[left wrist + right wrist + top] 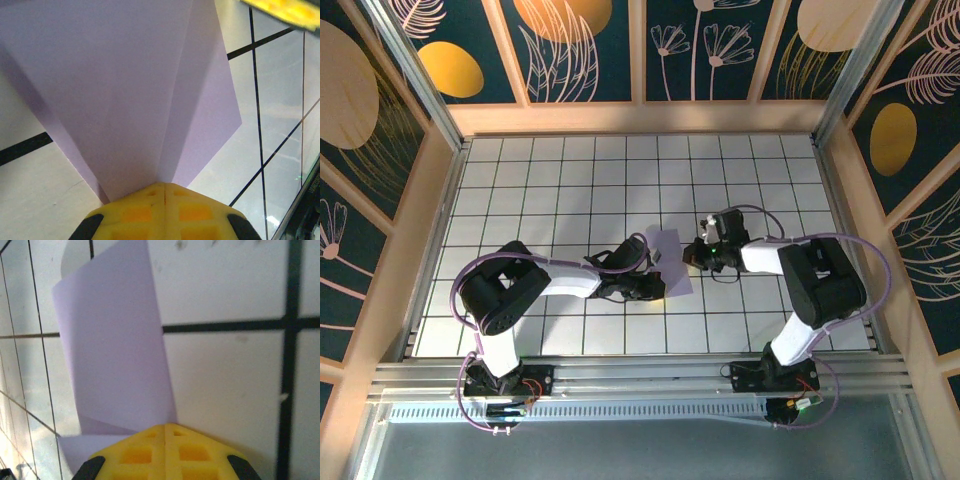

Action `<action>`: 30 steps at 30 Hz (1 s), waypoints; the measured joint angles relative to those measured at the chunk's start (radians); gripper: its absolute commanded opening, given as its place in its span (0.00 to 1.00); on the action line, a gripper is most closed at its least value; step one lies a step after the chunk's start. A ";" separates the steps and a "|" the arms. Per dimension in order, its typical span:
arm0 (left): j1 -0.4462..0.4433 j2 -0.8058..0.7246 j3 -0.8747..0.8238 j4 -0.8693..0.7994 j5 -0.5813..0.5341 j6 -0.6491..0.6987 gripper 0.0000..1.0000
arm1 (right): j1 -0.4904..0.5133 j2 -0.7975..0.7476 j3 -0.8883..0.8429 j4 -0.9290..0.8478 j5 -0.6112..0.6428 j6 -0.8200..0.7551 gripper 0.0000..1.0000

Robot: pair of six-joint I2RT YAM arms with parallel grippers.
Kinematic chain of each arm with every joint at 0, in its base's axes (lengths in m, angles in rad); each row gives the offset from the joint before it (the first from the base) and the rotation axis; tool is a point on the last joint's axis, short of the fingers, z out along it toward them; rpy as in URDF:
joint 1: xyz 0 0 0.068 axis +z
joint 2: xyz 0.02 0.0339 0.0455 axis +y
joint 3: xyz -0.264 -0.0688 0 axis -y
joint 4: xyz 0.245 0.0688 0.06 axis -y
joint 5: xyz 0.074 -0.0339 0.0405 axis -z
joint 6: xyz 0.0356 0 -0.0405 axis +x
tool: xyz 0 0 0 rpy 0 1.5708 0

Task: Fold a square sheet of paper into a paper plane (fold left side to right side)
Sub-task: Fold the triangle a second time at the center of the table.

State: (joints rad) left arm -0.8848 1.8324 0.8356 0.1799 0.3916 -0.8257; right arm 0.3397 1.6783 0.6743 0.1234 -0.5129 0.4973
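The square sheet of paper (672, 250) is pale lavender and lies folded on the tiled table between my two grippers. In the left wrist view the sheet (125, 90) shows a long crease running down to my left gripper (165, 184), whose yellow fingers are shut, tips against the paper's narrow end. In the right wrist view a paper (115, 350) flap lies over a lower layer, and my right gripper (165, 425) is shut, touching its near right corner. Whether either pinches paper I cannot tell. From above, the left gripper (656, 272) and right gripper (692, 258) flank the sheet.
The white tiled table (570, 180) with black grid lines stretches around the paper. Wooden walls (640, 118) ring it. A metal rail (650, 375) carries both arm bases at the near edge. The right gripper's yellow finger (285, 10) shows in the left wrist view's top right corner.
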 measured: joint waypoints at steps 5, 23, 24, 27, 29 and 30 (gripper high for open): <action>0.000 0.000 0.000 0.000 0.000 -0.006 0.03 | -0.044 0.013 0.040 -0.031 0.013 -0.029 0.00; -0.002 -0.005 -0.002 -0.001 -0.010 -0.007 0.03 | 0.148 -0.131 -0.067 0.010 -0.011 0.094 0.00; -0.002 -0.005 -0.002 -0.001 -0.009 -0.007 0.03 | 0.147 -0.119 -0.064 0.013 -0.011 0.097 0.00; -0.002 -0.006 -0.002 -0.004 -0.010 -0.007 0.03 | 0.148 -0.076 -0.048 0.015 -0.011 0.097 0.00; -0.002 -0.010 -0.002 -0.010 -0.011 -0.007 0.03 | 0.148 -0.053 -0.034 0.014 -0.007 0.096 0.00; -0.002 -0.013 -0.002 -0.017 -0.012 -0.007 0.03 | 0.147 -0.045 -0.029 0.014 -0.004 0.096 0.00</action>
State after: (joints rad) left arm -0.8867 1.8198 0.8337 0.1631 0.3798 -0.8326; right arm 0.4870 1.6329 0.6456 0.1375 -0.5167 0.5934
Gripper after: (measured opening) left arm 0.044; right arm 0.047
